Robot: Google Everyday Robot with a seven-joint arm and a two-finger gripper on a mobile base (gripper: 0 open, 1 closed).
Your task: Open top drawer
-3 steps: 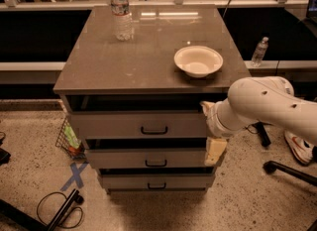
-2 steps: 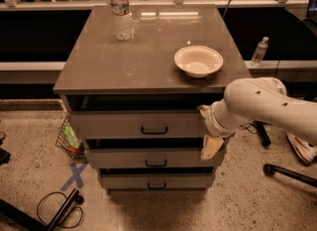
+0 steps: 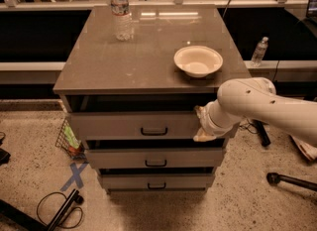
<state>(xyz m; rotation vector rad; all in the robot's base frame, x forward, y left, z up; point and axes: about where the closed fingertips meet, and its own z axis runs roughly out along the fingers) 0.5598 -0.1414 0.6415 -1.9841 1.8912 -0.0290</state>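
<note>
The top drawer point(image 3: 119, 125) is the widest grey front of three, with a small black pull handle point(image 3: 154, 131) at its centre. It stands pulled out a little, with a dark gap under the cabinet top. My gripper point(image 3: 202, 126) is at the drawer's right end, right of the handle, on the end of my white arm point(image 3: 257, 103) that reaches in from the right. Two narrower drawers point(image 3: 156, 158) sit below, each out slightly less.
On the grey cabinet top point(image 3: 124, 56) stand a water bottle point(image 3: 121, 11) at the back left and a white bowl point(image 3: 197, 60) at the front right. A second bottle point(image 3: 259, 51) stands on a ledge to the right. Cables and a wire basket point(image 3: 68, 141) lie left.
My gripper has shifted down and a little left along the top drawer's right end. The drawer front stands about where it was.
</note>
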